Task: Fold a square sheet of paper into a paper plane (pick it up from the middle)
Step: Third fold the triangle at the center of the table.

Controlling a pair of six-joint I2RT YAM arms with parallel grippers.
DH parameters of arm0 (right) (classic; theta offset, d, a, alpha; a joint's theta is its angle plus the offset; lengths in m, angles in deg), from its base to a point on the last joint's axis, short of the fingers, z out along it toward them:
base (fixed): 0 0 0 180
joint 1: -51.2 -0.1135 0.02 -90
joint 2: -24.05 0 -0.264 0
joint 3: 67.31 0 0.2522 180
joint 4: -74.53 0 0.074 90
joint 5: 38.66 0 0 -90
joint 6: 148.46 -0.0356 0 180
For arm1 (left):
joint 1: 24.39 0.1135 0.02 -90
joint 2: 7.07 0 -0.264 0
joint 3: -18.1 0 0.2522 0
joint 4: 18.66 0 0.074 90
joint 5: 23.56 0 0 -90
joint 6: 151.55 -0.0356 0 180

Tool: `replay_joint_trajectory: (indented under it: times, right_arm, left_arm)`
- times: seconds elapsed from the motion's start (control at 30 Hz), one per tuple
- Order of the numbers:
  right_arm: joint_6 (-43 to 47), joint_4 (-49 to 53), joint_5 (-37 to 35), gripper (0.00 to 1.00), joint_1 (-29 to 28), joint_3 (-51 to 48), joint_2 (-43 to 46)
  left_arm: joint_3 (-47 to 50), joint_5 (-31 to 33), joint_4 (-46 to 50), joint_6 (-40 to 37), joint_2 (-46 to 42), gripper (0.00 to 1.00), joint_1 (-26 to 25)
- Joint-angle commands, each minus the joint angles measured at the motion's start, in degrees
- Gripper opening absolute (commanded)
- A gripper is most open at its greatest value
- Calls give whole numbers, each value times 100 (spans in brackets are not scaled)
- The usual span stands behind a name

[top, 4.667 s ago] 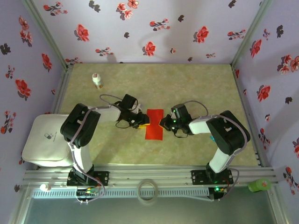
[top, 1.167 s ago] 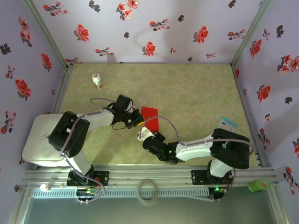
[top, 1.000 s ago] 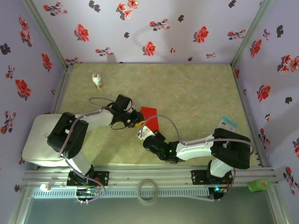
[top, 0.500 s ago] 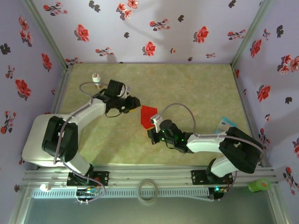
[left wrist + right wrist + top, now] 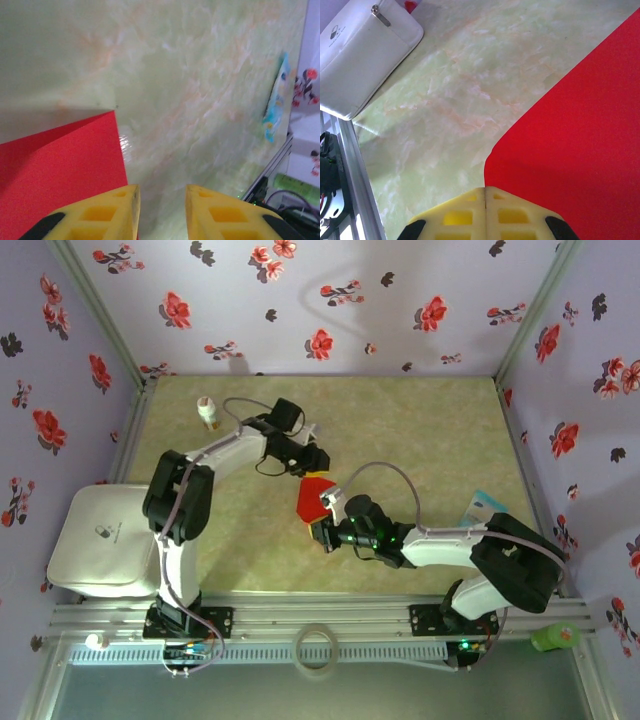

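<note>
The square sheet of paper (image 5: 311,498) is bright red and sits mid-table as a creased shape with a point at its far end. My right gripper (image 5: 322,529) is at its near edge. In the right wrist view the yellow fingers (image 5: 485,189) meet with no gap, and the paper (image 5: 580,130) runs right into their seam. My left gripper (image 5: 311,463) hovers at the sheet's far tip. Its fingers (image 5: 162,190) stand apart with bare table between them. A raised corner of the paper (image 5: 60,160) lies beside the left finger and casts a shadow.
A small white bottle (image 5: 208,412) stands at the far left. A white pouch (image 5: 105,540) lies off the left edge. A teal-and-white card (image 5: 482,508) lies at the right by the right arm. Floral walls close in three sides.
My left arm swung from the sheet's left side round to its far tip and narrowed its jaws a little. The right gripper stayed shut at the near edge while the paper tilted and shifted.
</note>
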Motion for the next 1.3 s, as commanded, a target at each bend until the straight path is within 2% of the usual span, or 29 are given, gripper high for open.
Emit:
replay_joint_trajectory:
  times: [0.0, 0.1, 0.4, 0.77, 1.27]
  right_arm:
    - [50, 55, 51, 0, 52, -24, 39]
    - [80, 174, 59, 0, 54, 54, -8]
    - [148, 282, -142, 0, 51, 95, -140]
    - [661, 1199, -1178, 0, 54, 396, -154]
    - [958, 1775, -1938, 0, 71, 870, -576]
  left_arm:
    - [-272, 69, 622, -401, 357, 26, -111]
    - [-334, 498, 825, -407, 577, 22, -119]
    - [-208, 888, 980, -577, 950, 20, -129]
    - [12, 932, 875, -559, 996, 19, -128]
    - [30, 891, 760, -431, 951, 20, -137]
